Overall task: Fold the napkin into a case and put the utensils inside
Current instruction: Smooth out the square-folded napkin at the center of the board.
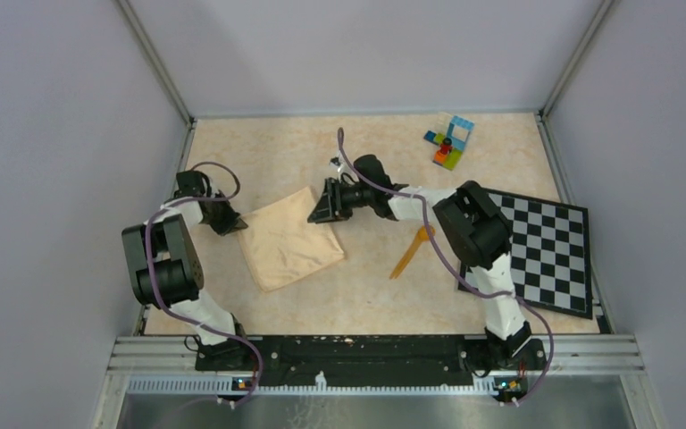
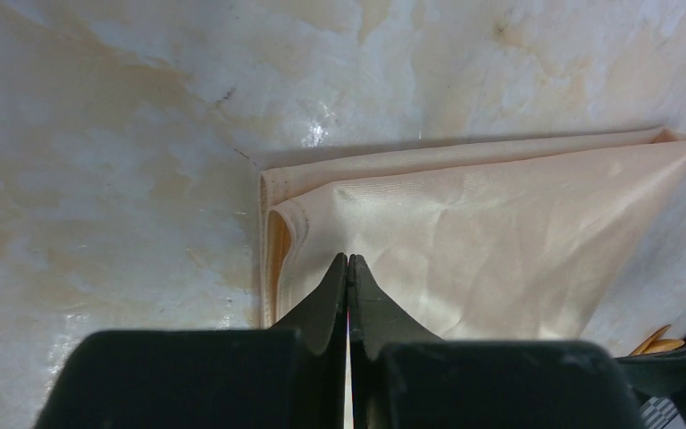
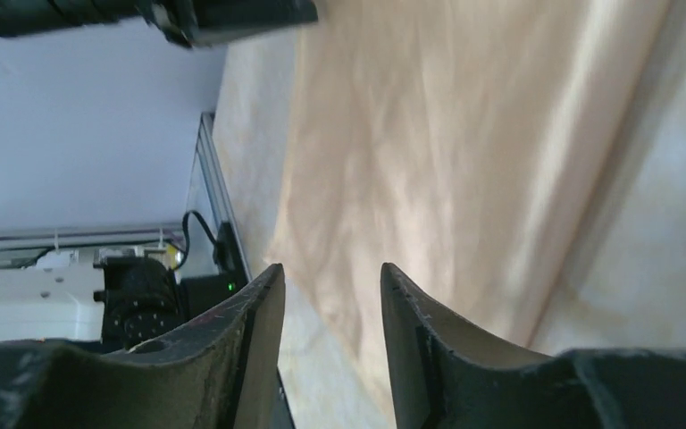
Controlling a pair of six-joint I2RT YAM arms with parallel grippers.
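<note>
Now, my L gripper [image 2: 348,268] closed tight at edge of folded peach-tan cloth napkin [image 2: 482,232], R gripper [image 3: 326,308] narrowly parted over its far corner, orange plastic utensils [image 1: 411,250] nearby.

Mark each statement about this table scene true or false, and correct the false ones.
1. The napkin lies folded on the table. True.
2. The utensils are tucked inside the napkin. False: they lie on the bare table to its right, apart from it.
3. On the left arm the jaws are wide open. False: they are shut, tips together at the napkin's edge.
4. On the right arm the jaws are open. True.
5. The toy bricks sit on the checkered board. False: they stand near the table's far edge, apart from the board.
</note>
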